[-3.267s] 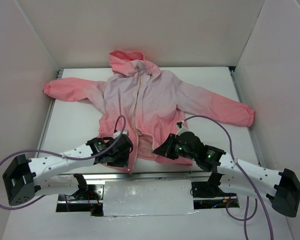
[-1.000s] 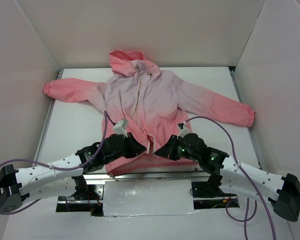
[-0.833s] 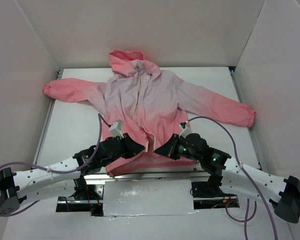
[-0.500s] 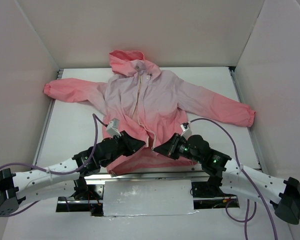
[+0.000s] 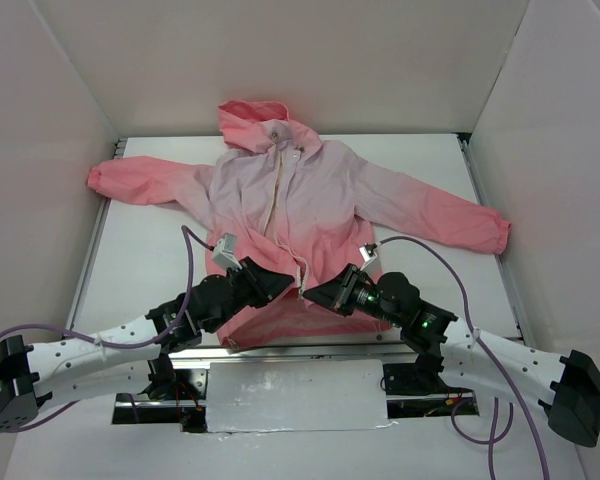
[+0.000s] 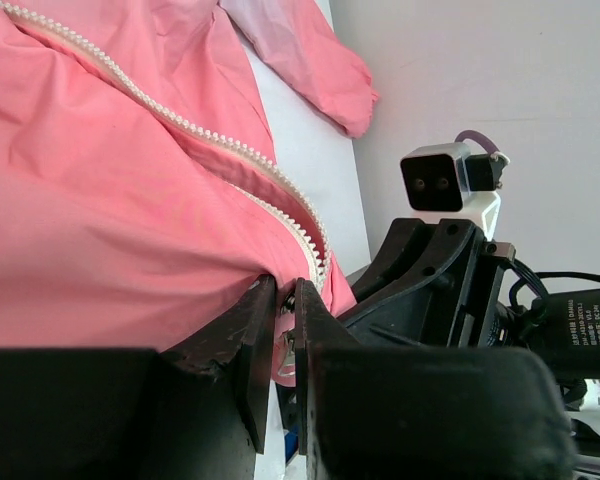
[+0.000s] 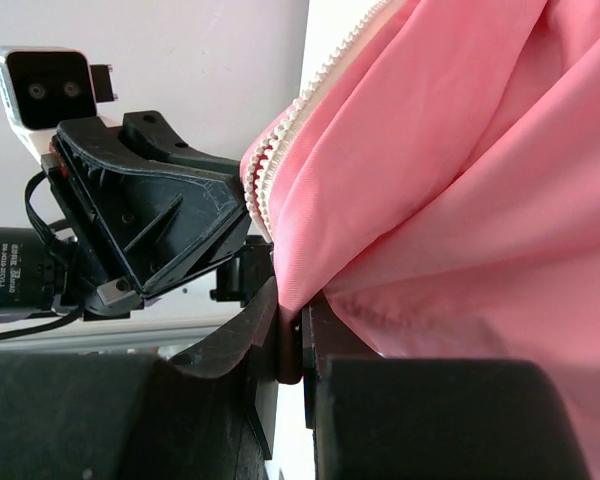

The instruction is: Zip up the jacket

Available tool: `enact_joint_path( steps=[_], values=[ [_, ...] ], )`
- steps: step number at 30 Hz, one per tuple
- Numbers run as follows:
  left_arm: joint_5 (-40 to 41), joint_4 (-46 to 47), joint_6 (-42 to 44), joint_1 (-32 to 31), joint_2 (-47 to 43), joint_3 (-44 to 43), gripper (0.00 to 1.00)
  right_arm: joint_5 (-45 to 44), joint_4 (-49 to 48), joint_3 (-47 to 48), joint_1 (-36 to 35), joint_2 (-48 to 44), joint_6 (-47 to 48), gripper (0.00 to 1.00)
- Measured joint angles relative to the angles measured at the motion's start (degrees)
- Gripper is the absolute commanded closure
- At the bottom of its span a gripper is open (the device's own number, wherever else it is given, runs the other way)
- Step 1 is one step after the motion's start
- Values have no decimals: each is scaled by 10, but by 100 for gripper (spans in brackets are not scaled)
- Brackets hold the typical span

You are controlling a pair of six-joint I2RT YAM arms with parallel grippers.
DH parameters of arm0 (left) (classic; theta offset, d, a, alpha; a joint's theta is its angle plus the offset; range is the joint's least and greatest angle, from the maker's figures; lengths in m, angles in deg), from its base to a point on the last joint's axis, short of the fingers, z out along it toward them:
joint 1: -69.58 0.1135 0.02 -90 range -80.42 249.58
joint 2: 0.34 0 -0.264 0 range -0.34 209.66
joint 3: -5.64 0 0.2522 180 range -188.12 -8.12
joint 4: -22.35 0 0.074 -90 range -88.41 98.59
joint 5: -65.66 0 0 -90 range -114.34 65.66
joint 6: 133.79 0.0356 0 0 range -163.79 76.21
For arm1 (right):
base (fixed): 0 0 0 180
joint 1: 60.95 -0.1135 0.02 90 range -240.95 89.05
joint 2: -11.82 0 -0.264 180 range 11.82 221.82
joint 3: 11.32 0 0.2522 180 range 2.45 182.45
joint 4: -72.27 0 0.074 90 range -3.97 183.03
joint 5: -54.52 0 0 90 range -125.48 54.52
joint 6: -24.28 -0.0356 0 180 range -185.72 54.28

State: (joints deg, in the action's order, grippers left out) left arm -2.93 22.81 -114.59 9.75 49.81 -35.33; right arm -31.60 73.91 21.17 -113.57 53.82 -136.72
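Top external: both arms meet at the jacket [image 5: 320, 190] hem.
Narrow jaws clamp coral fabric beside the zipper [image 5: 277, 195]: left end effector [image 5: 286, 284], right end effector [image 5: 314, 292].

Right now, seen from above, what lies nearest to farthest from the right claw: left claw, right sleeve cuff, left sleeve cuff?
1. left claw, beside it, gripping the jacket.
2. right sleeve cuff, far right.
3. left sleeve cuff, far left.

Coral-to-lilac jacket [image 5: 325, 200], cream-white zipper [image 5: 276, 205]
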Motion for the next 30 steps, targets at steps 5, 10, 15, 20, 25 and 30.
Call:
enact_joint_path(
  steps=[5, 10, 15, 20, 25, 30],
  values=[
    [1, 0, 0, 0, -7, 1, 100, 0, -18, -6, 0, -1, 2, 100],
    [4, -2, -1, 0, -20, 3, 100, 21, -84, -44, 10, -16, 6, 100],
    [4, 0, -2, 0, -34, 15, 100, 69, -148, -71, 34, -6, 15, 100],
    [-5, 3, -1, 0, -34, 19, 100, 110, -202, -84, 60, -2, 17, 100],
    [-11, 11, -2, 0, -35, 21, 100, 151, -248, -88, 91, 13, 16, 100],
    [-18, 17, -1, 0, -35, 27, 100, 174, -277, -94, 94, 21, 16, 100]
  ],
)
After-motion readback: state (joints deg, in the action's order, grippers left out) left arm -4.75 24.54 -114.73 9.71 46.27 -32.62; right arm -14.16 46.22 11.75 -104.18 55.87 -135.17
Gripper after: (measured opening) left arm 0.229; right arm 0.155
